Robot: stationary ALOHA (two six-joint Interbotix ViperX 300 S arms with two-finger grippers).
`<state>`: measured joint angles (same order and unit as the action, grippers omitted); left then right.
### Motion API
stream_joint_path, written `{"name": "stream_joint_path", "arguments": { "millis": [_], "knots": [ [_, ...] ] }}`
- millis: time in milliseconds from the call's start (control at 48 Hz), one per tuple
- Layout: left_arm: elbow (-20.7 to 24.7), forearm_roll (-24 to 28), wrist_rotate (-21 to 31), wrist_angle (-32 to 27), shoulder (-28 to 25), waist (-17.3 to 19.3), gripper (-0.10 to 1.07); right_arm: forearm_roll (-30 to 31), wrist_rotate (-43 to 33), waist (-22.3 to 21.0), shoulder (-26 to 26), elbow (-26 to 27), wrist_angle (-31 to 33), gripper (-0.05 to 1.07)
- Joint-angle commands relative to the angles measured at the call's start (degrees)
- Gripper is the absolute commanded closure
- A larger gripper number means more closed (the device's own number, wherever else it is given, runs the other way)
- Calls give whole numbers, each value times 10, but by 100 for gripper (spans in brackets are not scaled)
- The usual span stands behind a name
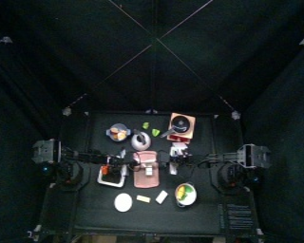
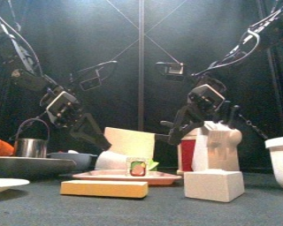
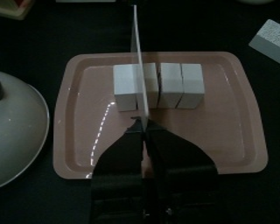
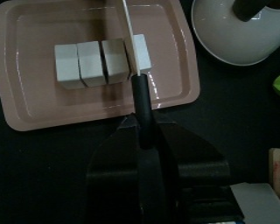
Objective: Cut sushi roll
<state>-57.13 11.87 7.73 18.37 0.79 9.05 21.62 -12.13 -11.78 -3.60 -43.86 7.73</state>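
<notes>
- The small black table [image 1: 91,218] carries everything; the left arm comes in from the left and the right arm from the right, and both meet over the tray at the middle.
- The pink rectangular plastic tray [image 3: 236,131] lies flat on the table. You can see most of its rim in both wrist views.
- A white round kettle [image 3: 11,131] sits just beside the tray on one side.
- The pale, blocky sushi roll [image 3: 166,85] lies across the tray. It shows as four pieces side by side, touching or nearly so.
- Your left gripper [image 3: 142,131] is clamped on a thin-bladed knife [image 3: 136,52]. You see the blade edge-on, running across the roll at the seam behind one end piece. Whether it touches the tray floor cannot be told.
- Your right gripper [image 4: 140,122] is clenched around a black-handled knife [image 4: 140,96]. Its blade crosses the roll at the seam behind an end piece.
- These are one knife seen from both sides.
- A small white block [image 3: 271,39] rests on the table beyond a tray corner, well apart from the roll.
</notes>
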Motion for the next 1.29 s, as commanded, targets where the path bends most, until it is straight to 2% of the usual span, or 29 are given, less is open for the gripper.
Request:
{"name": "stream_joint_path", "arguments": {
  "millis": [0,375,1271],
  "knots": [
    [-14,2,-1,-18,2,-4,58,-1,0,-12,-9,-4,21,72],
    [-11,2,-2,-25,7,-4,58,-1,0,-6,-22,-8,20,72],
    [-9,1,-1,-42,-1,-4,58,4,0,-5,-10,-2,18,73]
  ]
}}
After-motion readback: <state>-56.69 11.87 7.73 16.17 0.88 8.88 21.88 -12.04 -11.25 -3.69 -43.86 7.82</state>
